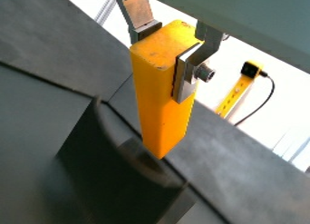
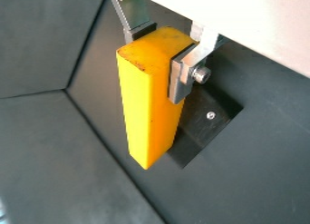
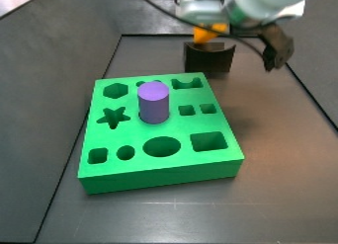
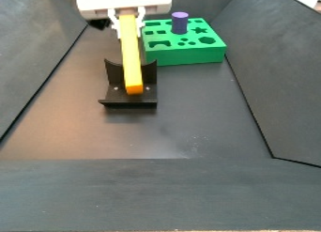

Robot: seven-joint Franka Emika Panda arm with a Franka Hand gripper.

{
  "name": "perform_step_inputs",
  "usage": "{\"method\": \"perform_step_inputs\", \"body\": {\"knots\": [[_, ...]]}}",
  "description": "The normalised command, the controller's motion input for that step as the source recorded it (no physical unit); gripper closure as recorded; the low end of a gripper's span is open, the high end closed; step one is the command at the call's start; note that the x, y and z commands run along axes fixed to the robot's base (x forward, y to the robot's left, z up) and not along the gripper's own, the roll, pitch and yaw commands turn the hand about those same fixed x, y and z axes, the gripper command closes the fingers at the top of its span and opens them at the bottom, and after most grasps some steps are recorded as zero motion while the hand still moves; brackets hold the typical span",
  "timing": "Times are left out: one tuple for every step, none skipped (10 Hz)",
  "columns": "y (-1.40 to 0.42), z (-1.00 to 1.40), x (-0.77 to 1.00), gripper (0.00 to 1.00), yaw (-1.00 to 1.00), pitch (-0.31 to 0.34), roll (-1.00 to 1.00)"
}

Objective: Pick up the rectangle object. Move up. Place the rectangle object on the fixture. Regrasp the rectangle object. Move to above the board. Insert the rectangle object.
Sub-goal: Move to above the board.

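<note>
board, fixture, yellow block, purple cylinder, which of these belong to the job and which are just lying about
Belongs to the job:
- rectangle object, tilted in the gripper, over the fixture
- fixture, below it
- board, with its cut-out holes

Just lying about:
- purple cylinder, standing on the board
- yellow cable piece, seen in a wrist view
</note>
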Motion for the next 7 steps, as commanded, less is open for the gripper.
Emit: {"method": "perform_step_inputs", "body": {"knots": [[0.11,1.00,-0.14,1.00,0.02,-0.215,0.01],[0.10,1.00,-0.14,1.00,-0.03,-0.194,-0.01],[0.10,1.00,-0.14,1.00,-0.08,-0.166,-0.03],[0.10,1.00,-0.14,1.00,-0.11,-0.139,-0.05],[0.09,1.00,-0.14,1.00,-0.14,-0.111,-0.08],[0.09,1.00,-0.14,1.00,-0.16,-0.083,-0.09],[0.09,1.00,-0.14,1.00,-0.16,-0.050,-0.11]]}}
